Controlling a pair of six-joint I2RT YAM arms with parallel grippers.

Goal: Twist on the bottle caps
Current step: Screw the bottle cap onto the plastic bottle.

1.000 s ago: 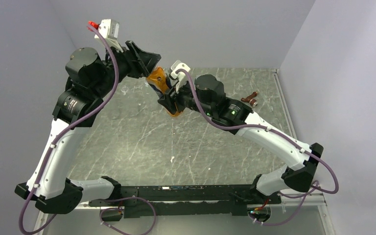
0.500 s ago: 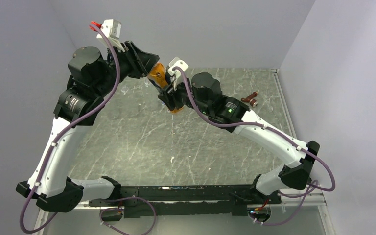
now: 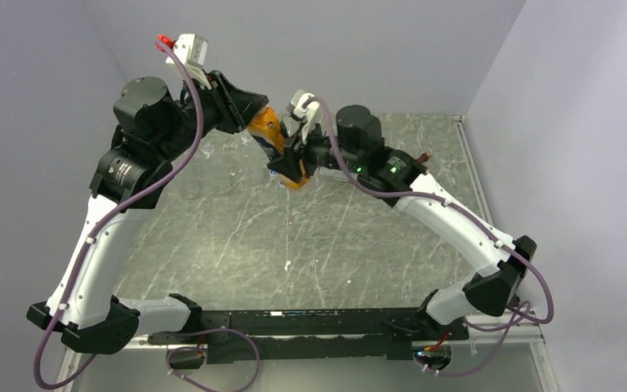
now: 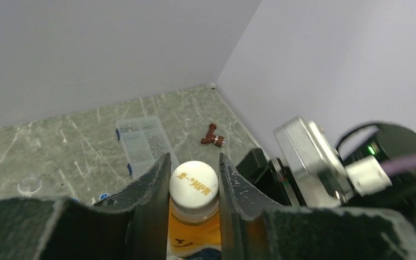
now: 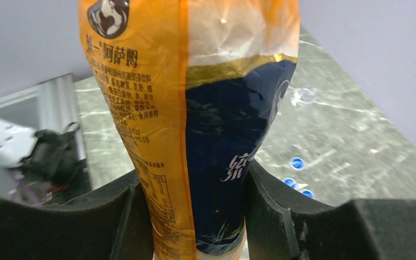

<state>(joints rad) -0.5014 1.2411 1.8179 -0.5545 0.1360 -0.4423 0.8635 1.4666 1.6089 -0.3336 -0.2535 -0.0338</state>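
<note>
- Far left, the left gripper (image 3: pixel 253 121) is up high, its black fingers (image 4: pixel 154 189) pinching the small round white cap (image 4: pixel 194 183) with gold lettering, one on each side.
- That cap sits on the neck of the orange plastic bottle (image 3: pixel 274 136) with the dark blue label band. The bottle is in mid-air over the far middle of the grey-green marbled table (image 3: pixel 237 237), tilted, top towards the left arm.
- Lower down the bottle, the right gripper (image 5: pixel 192 216) has its jaws clamped on the body, label crinkled between the pads.
- On the table below, three small round blue plastic caps (image 5: pixel 297 162) lie loose and close together, with a small clear cup (image 5: pixel 303 96) beyond them.
- A flat clear plastic box (image 4: pixel 141 143) rests on the table.
- Further right, a small brown item (image 4: pixel 213 140) lies near the wall.
</note>
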